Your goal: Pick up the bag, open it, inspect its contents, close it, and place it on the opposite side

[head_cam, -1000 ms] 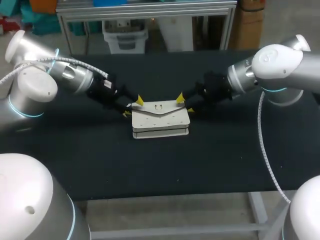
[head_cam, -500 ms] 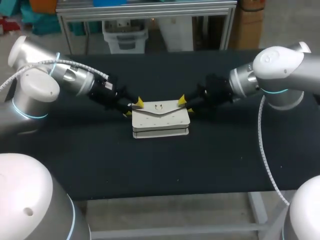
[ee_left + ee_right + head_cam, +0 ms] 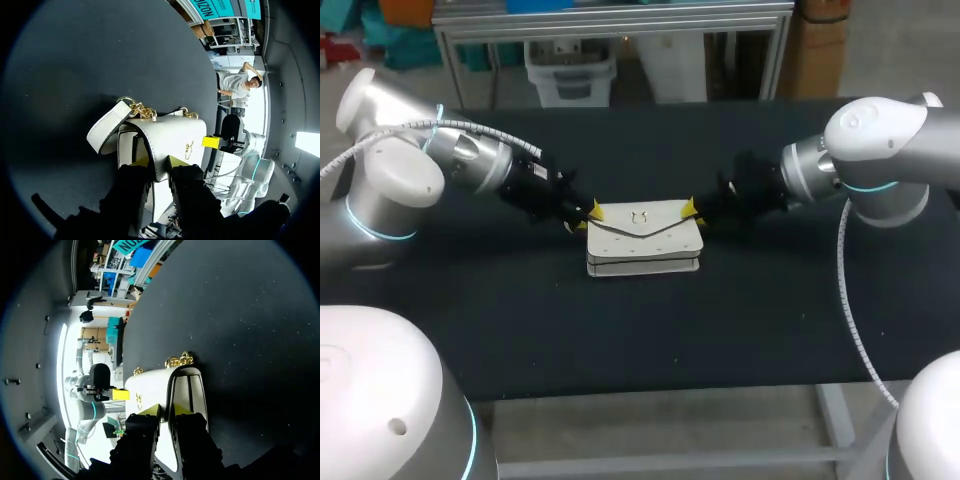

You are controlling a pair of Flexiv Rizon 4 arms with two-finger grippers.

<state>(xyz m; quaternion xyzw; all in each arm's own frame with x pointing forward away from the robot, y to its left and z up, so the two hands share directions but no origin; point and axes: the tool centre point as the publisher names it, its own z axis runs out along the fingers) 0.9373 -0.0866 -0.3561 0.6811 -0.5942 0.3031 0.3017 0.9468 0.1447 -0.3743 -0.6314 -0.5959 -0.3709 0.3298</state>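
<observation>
The white bag [image 3: 642, 240] is about midway along the counter [image 3: 640, 330], well in from every edge. Its flap [image 3: 640, 222] is down, and the small gold clasp [image 3: 638, 215] is centred on it. I cannot tell from above whether the base is resting on the counter or has just come clear.

My left fingers [image 3: 588, 216] are at the bag's left end. In the left wrist view the yellow tips stand close together with the flap's edge between them, so I judge them to be pinching it. My right fingers [image 3: 692, 212] are at the right end in the same way, drawn in on the thin end wall beside the open gusset.

The risk, as I judge it, is that both holds are narrow pinches on soft edges.
- **Uneven lift:** If one arm rises faster than the other, the bag will tilt and one edge may slide out.
- **Pull on the ends:** If the arms draw apart, the ends are strained and could slip free.
- **Hold on the flap only:** A hold that has only the flap may peel it open, and the body would sag or drop.
- **Loose strap:** The white strap [image 3: 102, 132] and gold chain [image 3: 142, 111] lie loose beyond my left fingers. They could drag, or catch a fingertip when I regrasp to open the flap.
</observation>
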